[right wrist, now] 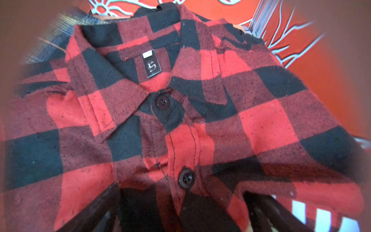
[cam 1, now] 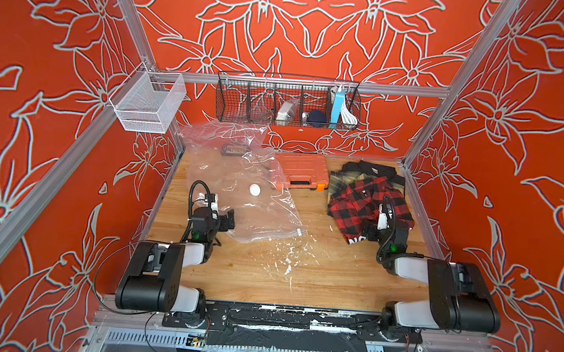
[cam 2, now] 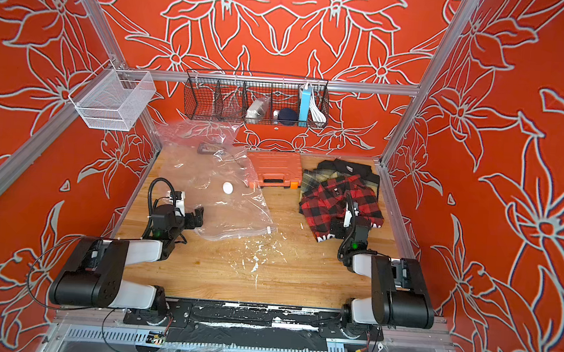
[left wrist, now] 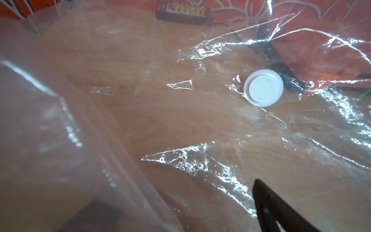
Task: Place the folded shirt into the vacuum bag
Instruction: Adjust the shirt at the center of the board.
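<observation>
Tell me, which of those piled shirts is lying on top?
The red-and-black checked shirt. It lies over the olive plaid shirt and the black shirt, which only peek out from behind it.

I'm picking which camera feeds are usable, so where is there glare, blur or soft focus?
Left wrist view: bright glare streaks across the crinkled vacuum bag, its near fold a blur, the valve cap crisp. Right wrist view: plaid shirt sharp at the collar, picture edges smeared and hazy. In both top views: even light on the table, no hard shadows.
</observation>
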You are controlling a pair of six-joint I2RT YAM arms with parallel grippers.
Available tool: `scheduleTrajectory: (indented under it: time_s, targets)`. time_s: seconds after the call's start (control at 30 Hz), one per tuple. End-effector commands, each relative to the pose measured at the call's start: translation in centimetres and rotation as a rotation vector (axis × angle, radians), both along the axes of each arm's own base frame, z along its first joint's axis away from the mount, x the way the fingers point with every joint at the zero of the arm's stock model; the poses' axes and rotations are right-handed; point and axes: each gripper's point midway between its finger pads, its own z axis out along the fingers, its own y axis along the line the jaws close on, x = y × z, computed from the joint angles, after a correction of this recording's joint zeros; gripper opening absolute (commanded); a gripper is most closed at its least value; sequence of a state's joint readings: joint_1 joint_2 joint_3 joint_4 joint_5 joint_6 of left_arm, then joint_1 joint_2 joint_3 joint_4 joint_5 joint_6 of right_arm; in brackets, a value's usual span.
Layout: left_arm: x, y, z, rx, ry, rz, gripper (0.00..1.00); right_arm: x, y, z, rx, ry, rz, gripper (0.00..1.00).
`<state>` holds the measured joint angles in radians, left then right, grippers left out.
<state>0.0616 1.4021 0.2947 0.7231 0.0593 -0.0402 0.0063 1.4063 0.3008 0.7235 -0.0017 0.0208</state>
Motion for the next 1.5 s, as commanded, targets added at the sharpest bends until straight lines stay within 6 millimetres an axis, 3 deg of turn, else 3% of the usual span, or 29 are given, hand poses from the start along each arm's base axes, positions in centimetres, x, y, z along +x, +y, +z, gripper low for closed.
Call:
scheduleTrajectory:
  time_s: [0.0, 1.03, 1.13, 1.3, 1.47]
  targets:
    - [1.0, -0.4, 1.7, 0.007, -0.068, -0.056, 0.98, 1.5, 0.1, 2.3, -0.024, -0.080, 0.026, 0.98]
    - [1.2, 0.2, 1.8, 0.024, -0.055, -0.012, 0.98, 1.5, -0.1, 2.5, -0.042, -0.082, -0.001, 0.98]
    - [1.5, 0.5, 3.2, 0.066, -0.031, 0.037, 0.98, 1.9, -0.1, 3.4, -0.079, -0.027, -0.027, 0.98]
    - [0.9, -0.5, 6.0, 0.131, -0.024, 0.048, 0.98, 1.7, 1.3, 6.0, -0.107, 0.034, -0.030, 0.98]
    - [0.3, -1.0, 11.0, 0.016, -0.099, 0.117, 0.98, 0.4, 1.5, 9.8, 0.049, 0.028, -0.120, 0.98]
